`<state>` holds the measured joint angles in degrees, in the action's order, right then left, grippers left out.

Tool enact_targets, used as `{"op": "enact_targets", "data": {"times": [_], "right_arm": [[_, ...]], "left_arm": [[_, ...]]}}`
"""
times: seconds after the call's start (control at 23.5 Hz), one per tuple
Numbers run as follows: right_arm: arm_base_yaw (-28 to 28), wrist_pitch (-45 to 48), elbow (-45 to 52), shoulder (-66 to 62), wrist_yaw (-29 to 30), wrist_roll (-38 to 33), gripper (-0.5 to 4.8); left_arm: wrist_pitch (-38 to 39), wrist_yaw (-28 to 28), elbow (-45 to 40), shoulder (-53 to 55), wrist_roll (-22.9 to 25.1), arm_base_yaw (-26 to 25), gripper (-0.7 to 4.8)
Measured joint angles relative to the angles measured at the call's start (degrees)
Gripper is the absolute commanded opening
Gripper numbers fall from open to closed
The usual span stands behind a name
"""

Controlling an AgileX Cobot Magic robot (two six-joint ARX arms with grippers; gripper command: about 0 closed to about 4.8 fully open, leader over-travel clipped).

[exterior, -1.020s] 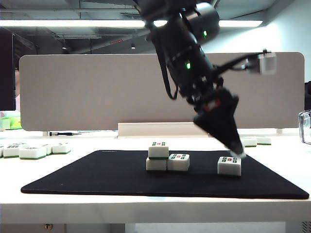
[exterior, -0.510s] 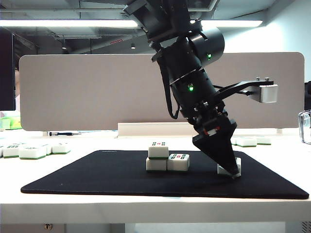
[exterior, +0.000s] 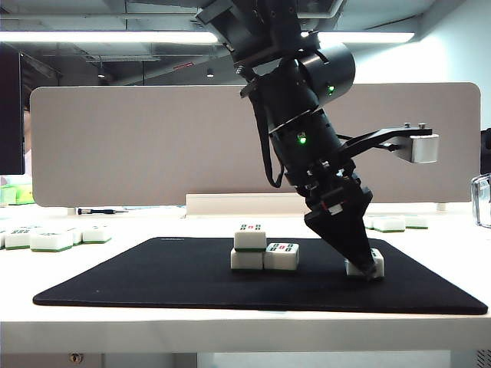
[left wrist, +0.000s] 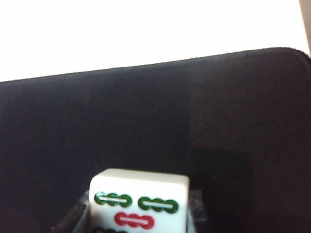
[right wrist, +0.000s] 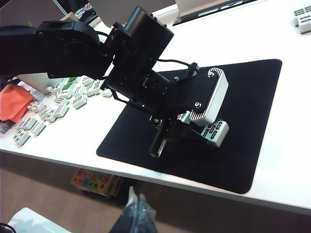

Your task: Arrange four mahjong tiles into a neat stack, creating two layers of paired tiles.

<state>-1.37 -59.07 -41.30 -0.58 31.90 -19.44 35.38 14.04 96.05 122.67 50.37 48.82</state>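
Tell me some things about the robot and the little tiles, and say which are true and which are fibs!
1. Three tiles sit together on the black mat. True.
2. The left hand is down at the lone tile. True.
3. The lone tile is already on top of the others. False: it is apart from them, on the mat.
4. The mat is red. False: it is black.
5. The right hand is grabbing a tile. False: no picture shows it.

Exterior: low, table-level front view; wrists look down (left close) at shared black mat [exterior: 192,284].
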Motion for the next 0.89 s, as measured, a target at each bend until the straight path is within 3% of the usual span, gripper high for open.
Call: {"op": "enact_targets", "data": {"times": [0.47, 0.68, 0.89], "right_arm": [[0.0, 0.0, 0.0, 0.0, -0.3, 0.0, -0.01], [0.0, 0.0, 0.0, 0.0, -0.3, 0.0, -0.01], [0.0, 0.0, 0.0, 0.0, -0.3, 0.0, -0.01]], "left_arm": [[1.9, -5.3, 0.1, -7.1, -2.4, -1.7, 1.51], [10.4, -6.5, 0.1, -6.6, -2.6, -5.7, 1.51], [12.3, -6.5, -0.2, -6.5, -2.6, -5.9, 1.51]]}}
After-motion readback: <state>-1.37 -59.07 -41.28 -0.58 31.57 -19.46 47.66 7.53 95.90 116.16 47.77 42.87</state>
